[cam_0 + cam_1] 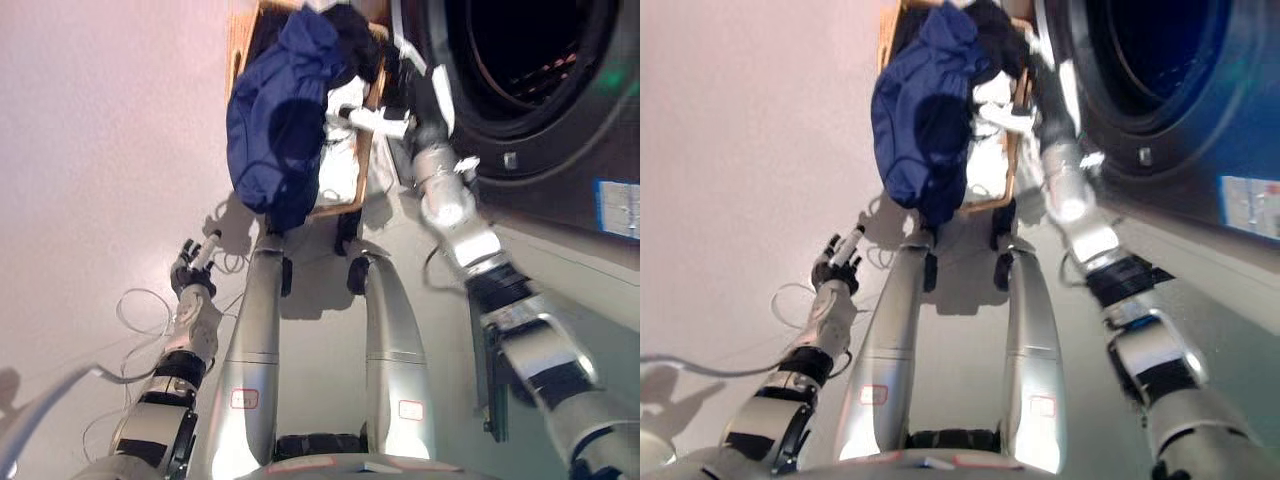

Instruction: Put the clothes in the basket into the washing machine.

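Observation:
A wooden basket [352,170] stands at the top middle, next to the washing machine [560,150], whose dark round drum opening [520,50] faces it. A big dark blue garment [280,130] hangs over the basket's near side, with darker clothes [355,35] heaped behind it. My right hand [385,118] reaches across from the machine side to the basket's right rim. Its fingers are spread open, not gripping any cloth. My left hand [195,265] hangs low at the left, fingers relaxed and empty, away from the basket.
Pale floor spreads to the left of the basket. Thin white cords [140,305] loop on the floor near my left hand. The machine's front panel runs along the right side, close to my right arm.

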Available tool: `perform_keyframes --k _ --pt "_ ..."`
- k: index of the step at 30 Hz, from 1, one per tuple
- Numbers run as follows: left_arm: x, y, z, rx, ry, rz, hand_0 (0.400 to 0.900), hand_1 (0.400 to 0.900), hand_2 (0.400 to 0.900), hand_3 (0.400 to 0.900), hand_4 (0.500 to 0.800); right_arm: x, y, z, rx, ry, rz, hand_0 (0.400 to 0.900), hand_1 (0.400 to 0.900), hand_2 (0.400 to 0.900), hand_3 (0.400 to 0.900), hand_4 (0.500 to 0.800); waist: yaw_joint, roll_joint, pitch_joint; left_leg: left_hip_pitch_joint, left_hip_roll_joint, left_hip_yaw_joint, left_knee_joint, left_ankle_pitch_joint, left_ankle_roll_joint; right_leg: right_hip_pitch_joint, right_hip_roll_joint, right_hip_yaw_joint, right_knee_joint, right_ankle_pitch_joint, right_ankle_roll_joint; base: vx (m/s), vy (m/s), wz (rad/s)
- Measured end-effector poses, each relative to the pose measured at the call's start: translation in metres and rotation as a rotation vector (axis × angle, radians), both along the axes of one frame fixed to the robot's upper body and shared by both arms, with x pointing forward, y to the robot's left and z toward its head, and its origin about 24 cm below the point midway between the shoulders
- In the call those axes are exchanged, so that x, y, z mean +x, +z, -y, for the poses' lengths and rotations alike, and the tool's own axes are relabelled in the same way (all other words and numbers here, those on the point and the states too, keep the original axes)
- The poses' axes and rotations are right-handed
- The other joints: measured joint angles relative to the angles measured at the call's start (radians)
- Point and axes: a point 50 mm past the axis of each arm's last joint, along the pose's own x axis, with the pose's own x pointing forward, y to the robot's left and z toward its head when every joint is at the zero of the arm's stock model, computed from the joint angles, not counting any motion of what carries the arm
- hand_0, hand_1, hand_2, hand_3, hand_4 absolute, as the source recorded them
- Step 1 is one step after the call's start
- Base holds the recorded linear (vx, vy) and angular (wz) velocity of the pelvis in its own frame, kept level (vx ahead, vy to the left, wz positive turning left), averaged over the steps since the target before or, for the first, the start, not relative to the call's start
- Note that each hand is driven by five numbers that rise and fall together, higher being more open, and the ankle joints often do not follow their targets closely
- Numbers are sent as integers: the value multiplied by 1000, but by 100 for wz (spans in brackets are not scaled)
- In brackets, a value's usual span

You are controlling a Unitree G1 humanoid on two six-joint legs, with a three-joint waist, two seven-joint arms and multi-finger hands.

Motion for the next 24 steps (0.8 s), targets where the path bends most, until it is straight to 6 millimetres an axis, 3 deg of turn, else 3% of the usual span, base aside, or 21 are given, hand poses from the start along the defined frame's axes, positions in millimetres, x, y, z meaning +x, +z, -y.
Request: perform_keyframes --k 4,8,12,14,18,22,24 --pt "-12 -20 6 -46 -17 -72 900 900 900 900 800 -11 -78 -10 271 61 -306 900 900 900 900 800 6 0 0 178 2 6 -67 0 3 175 1 3 -72 6 10 54 51 -8" --pt "-24 -38 8 -67 -39 -153 900 900 900 900 800 -23 -128 -9 351 -8 -486 900 900 900 900 800 7 0 -1 362 6 2 -170 2 9 364 3 -4 -195 19 29 107 18 -11" --pt "-40 -54 6 -59 -82 -232 900 900 900 900 800 -44 -184 9 347 -137 -706 900 900 900 900 800 18 5 -12 543 12 12 -290 20 18 537 1 -11 -303 26 39 140 -30 0" --pt "-52 -63 0 -47 -82 -272 900 900 900 900 800 -63 -215 24 299 -216 -843 900 900 900 900 800 32 6 -20 637 17 18 -354 29 18 627 3 -15 -365 48 43 150 -58 2" --pt "-97 -92 -7 -55 -52 -427 900 900 900 900 800 -120 -267 61 240 -407 -1093 900 900 900 900 800 22 35 -171 750 24 1 -486 60 18 766 17 -38 -547 120 41 120 -62 -3" --pt "-139 -113 -10 -56 -55 -564 900 900 900 900 800 -173 -296 91 185 -526 -1255 900 900 900 900 800 4 64 -319 881 24 -2 -620 78 19 897 26 -41 -684 142 46 87 -63 -9" --pt "-147 -116 -13 -32 -79 -591 900 900 900 900 800 -185 -301 98 181 -554 -1290 900 900 900 900 800 -1 68 -347 929 28 9 -665 87 19 936 30 -35 -719 148 45 74 -62 -12"
